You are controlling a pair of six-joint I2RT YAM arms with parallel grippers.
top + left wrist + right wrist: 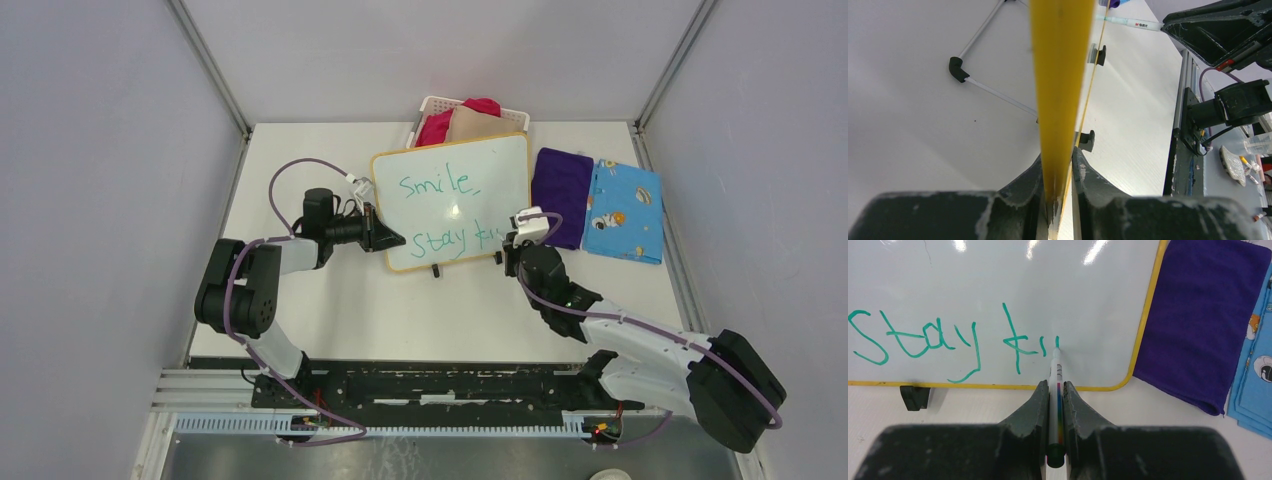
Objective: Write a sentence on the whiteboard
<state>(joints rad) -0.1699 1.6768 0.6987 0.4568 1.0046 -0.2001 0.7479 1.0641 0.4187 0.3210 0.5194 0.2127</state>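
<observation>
Jaws of the right gripper (1055,387) pinch a marker (1056,365), tip on the whiteboard (500,165) standing mid-worktop (340,320), its edge clamped by the left gripper (1058,162); the sentence (436,185) stops mid-"kind", so steady rightward strokes likely come next.

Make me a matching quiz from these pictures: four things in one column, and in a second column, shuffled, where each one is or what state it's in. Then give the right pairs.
Things:
1. whiteboard
2. marker
3. purple cloth
4. white basket

Places or states:
A. beyond the whiteboard's far edge
B. frame clamped between the jaws of the left gripper
C. flat on the table, between the whiteboard and the blue patterned cloth
D. held by the right gripper, tip on the whiteboard

Pairs: 1-B, 2-D, 3-C, 4-A
</observation>
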